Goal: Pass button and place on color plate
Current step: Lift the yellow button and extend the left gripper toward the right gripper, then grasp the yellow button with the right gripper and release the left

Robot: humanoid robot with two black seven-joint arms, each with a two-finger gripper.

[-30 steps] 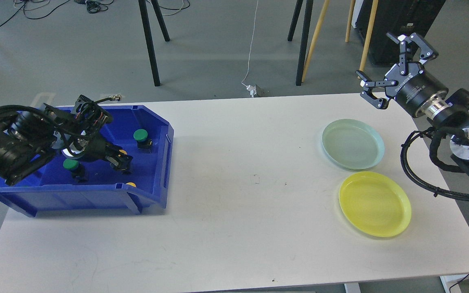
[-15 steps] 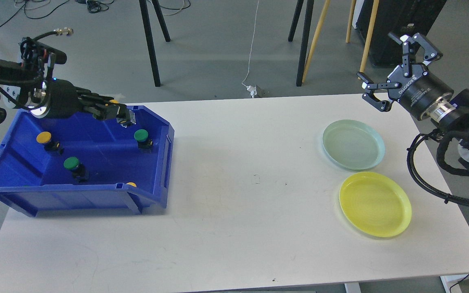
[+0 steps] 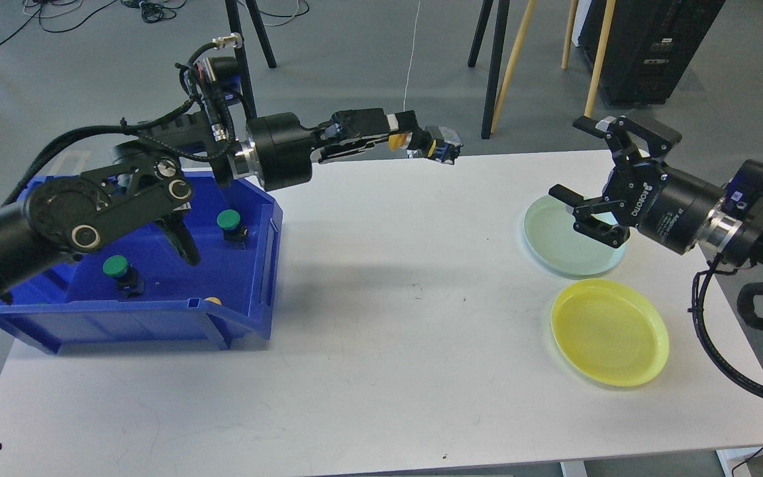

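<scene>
2 arms are raised toward each other over the white table (image 3: 381, 371), and the step in hand is judged to be the hand-over itself. A yellow button (image 3: 396, 141) is pinched between the closed fingers of the left gripper (image 3: 414, 140), held in the air above the far edge of the table, roughly midway between the blue bin (image 3: 249, 311) and the plates. The right gripper (image 3: 590, 173) is held with its fingers spread wide and nothing between them, above the pale green plate (image 3: 554, 255) and well apart from the button.

For the next move, the gap between the 2 grippers must be closed and the open fingers brought around a free part of the button, probably its dark body; a firm hold is needed before the left fingers are released. Its cap colour suggests the yellow plate (image 3: 610, 331) as the goal.

The button is seen as a small rounded yellow cap on a dark blocky base, likely hard plastic and slippery. Both plates are shallow, round and smooth, with raised rims. 2 green buttons (image 3: 228, 220) are left in the glossy, stiff-walled bin, and a sliver of another yellow cap (image 3: 212, 301) is seen at its front wall.
</scene>
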